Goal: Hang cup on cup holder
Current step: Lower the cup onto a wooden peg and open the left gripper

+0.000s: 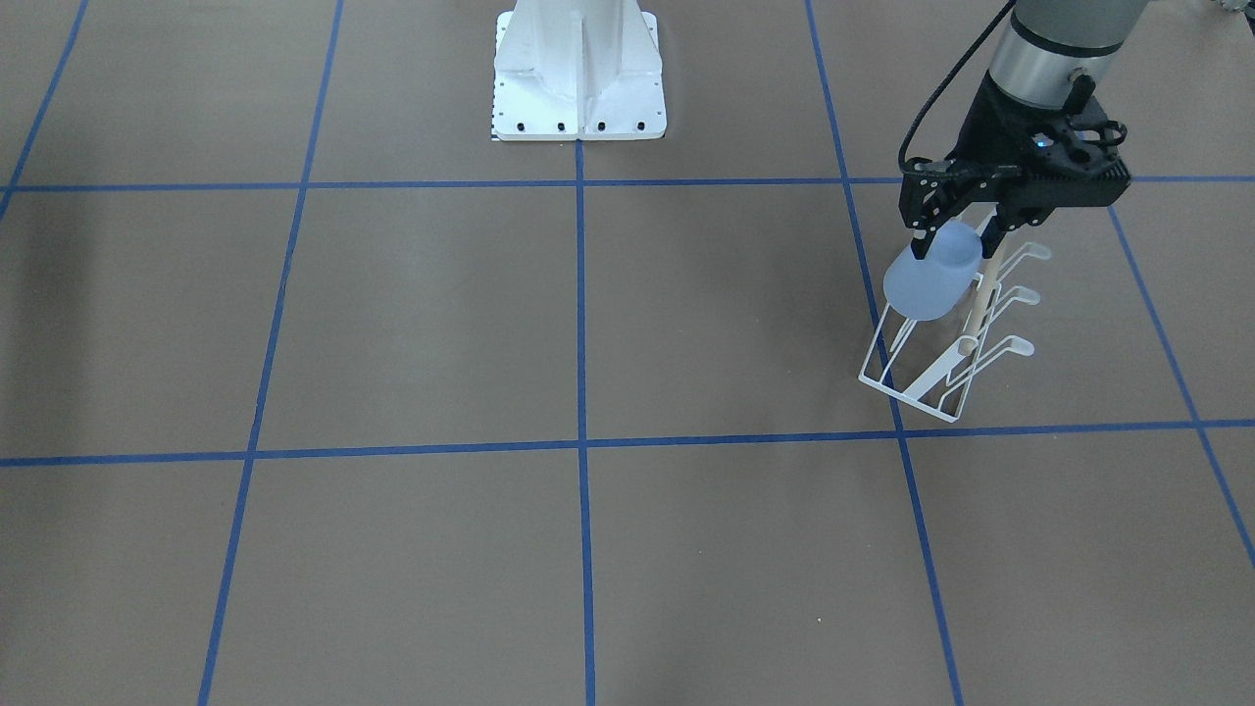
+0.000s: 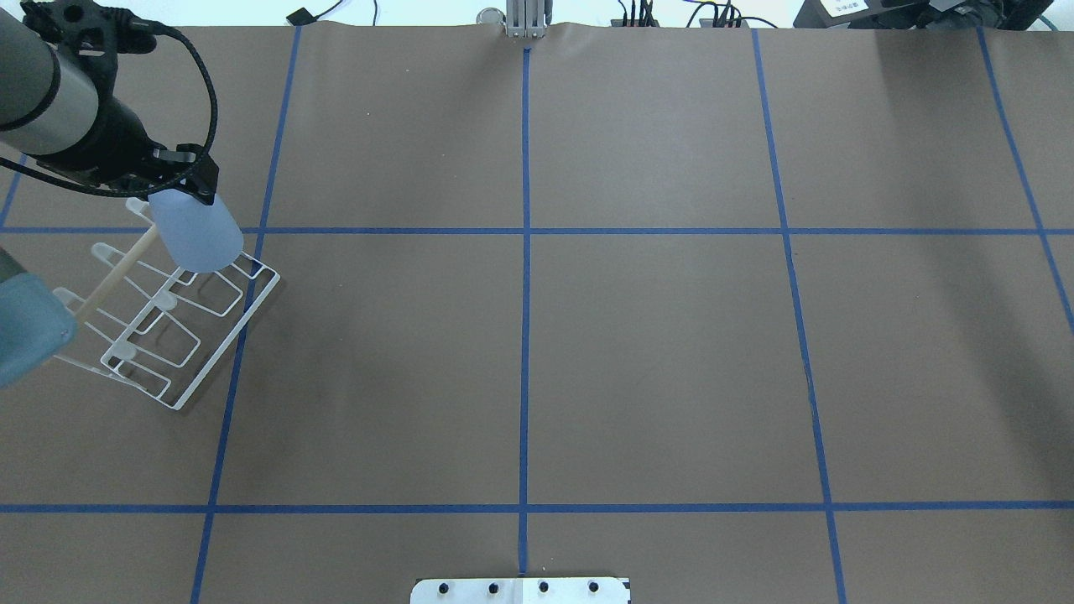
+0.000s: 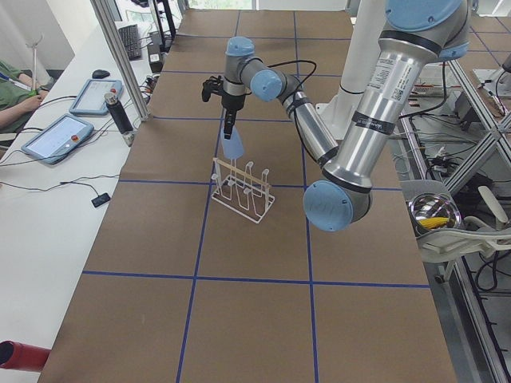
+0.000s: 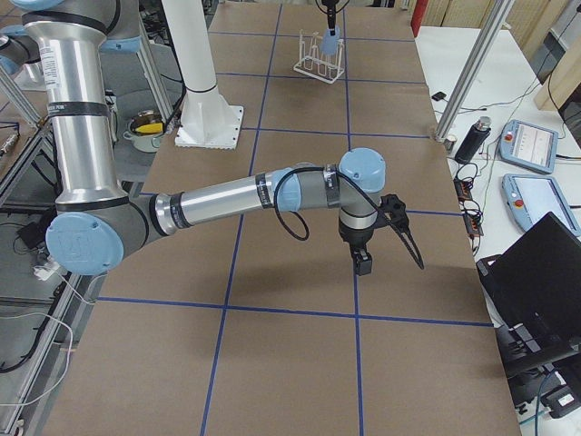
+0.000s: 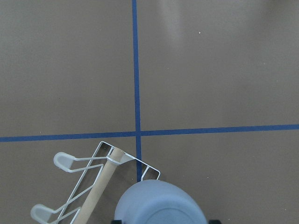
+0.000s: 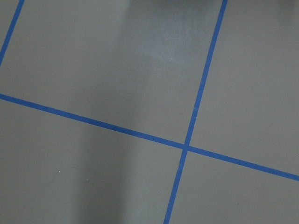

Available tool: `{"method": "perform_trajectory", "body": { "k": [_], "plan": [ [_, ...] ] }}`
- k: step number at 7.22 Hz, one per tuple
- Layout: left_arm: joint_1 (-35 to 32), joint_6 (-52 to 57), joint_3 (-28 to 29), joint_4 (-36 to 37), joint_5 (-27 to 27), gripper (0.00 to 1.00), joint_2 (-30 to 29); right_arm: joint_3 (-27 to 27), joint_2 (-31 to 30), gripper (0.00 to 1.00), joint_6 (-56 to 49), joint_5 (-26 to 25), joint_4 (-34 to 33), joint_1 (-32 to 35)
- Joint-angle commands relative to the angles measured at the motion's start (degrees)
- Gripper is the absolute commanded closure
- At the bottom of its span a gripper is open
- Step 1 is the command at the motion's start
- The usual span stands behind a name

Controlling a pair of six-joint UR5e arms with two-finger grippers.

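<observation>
- Front-facing: the left gripper at upper right clamps the cup by its narrow end. The cup is tilted and overlaps the upper-left corner of the cup holder; can't tell if they touch. The pedestal is at top centre, well apart.
- Overhead: the cup and holder sit close to the frame's left edge. A wide stretch of table runs to the right.
- Exterior left: the cup hangs above the holder's far end, near the table's left edge.
- Exterior right: the right gripper hovers over the table at mid-frame, well apart from the holder at the top. Can't tell how its jaws stand.
- Left wrist: the cup is at the bottom edge, with the holder's corner just beside it and a tape cross above.
- Right wrist: only table and crossing tape lines.
</observation>
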Motion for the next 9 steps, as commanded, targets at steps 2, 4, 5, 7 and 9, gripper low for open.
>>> {"method": "perform_trajectory", "body": {
  "k": [2,4,5,7,9],
  "plan": [
    [0.2,0.1,4.0,-3.7,-0.1,1.0,0.6,0.3,-0.3,0.0,0.0,0.1,0.0,0.0],
    [1.1,0.0,5.0,-3.7,-0.1,0.59,1.7,0.3,-0.3,0.0,0.0,0.1,0.1,0.0],
    [2.0,0.0,5.4,-3.7,0.1,0.02,2.0,0.3,-0.3,0.0,0.0,0.2,0.3,0.0],
    [1.9,0.1,5.0,-7.9,-0.1,0.02,4.4,1.3,-0.8,0.0,0.1,1.7,0.6,0.0],
    [-1.3,7.2,3.0,-7.4,-0.3,0.02,5.3,1.5,-1.6,0.0,0.6,0.0,0.4,0.0]
  ]
}}
